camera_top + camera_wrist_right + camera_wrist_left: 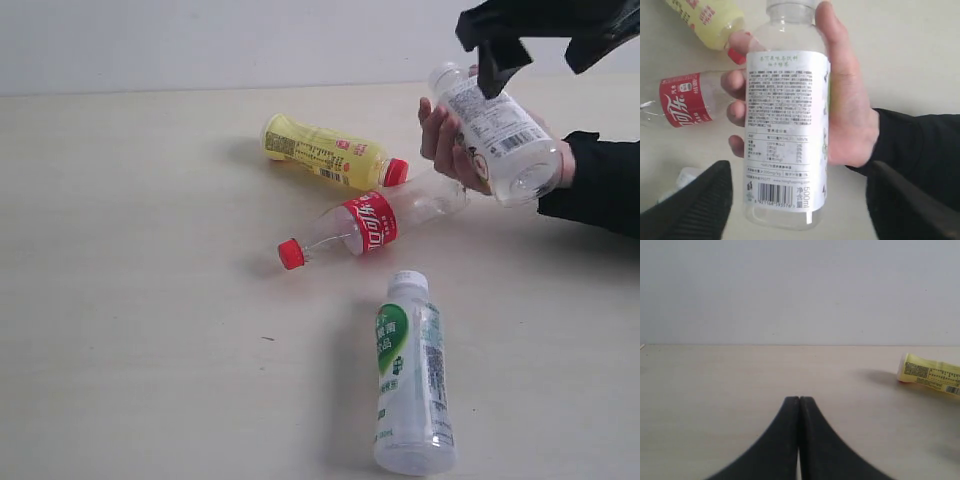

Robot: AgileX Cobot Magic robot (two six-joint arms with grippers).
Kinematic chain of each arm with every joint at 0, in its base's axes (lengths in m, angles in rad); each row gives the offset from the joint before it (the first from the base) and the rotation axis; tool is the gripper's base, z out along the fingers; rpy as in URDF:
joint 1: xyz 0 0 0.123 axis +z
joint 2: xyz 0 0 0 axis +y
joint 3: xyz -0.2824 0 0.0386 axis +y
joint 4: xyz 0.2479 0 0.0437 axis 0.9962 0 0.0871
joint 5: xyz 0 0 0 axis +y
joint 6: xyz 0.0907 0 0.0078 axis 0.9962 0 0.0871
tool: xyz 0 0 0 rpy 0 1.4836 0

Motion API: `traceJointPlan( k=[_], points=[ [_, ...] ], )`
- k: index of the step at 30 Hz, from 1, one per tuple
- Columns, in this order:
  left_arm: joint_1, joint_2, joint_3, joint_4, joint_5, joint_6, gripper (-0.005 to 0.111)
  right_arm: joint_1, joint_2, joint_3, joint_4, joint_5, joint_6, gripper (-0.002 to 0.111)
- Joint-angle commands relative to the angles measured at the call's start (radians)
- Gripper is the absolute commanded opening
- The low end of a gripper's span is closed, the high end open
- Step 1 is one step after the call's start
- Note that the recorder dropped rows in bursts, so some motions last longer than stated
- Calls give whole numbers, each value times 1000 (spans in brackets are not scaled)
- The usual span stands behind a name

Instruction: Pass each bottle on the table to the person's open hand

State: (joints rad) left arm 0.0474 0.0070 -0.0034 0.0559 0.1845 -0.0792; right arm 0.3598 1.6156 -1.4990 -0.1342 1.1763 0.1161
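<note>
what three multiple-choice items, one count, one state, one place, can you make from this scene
1. How many bottles lie on the table? A two B three C four
2. The left pincer is: A shut, empty B open C shut on a bottle
3. The clear white-labelled bottle is: A on the table B in the person's hand C in the left pincer
1 B: the yellow bottle, red-labelled cola bottle and white-green bottle lie there. 2 A: its fingers meet with nothing between. 3 B: the hand curls around it.
</note>
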Motion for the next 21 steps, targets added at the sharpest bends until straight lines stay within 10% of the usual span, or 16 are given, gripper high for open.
traceJointPlan(
  k=[1,5,21],
  points=[
    [3,-7,3,-6,-4,-3,0,-4,-149,43,2,-15,-11,40],
    [3,-7,3,-6,-4,-3,0,-4,-330,156,-4,-106,-47,0],
    [3,-7,3,-6,-4,-3,0,-4,-1085,752,162,-549,-334,0]
  ],
)
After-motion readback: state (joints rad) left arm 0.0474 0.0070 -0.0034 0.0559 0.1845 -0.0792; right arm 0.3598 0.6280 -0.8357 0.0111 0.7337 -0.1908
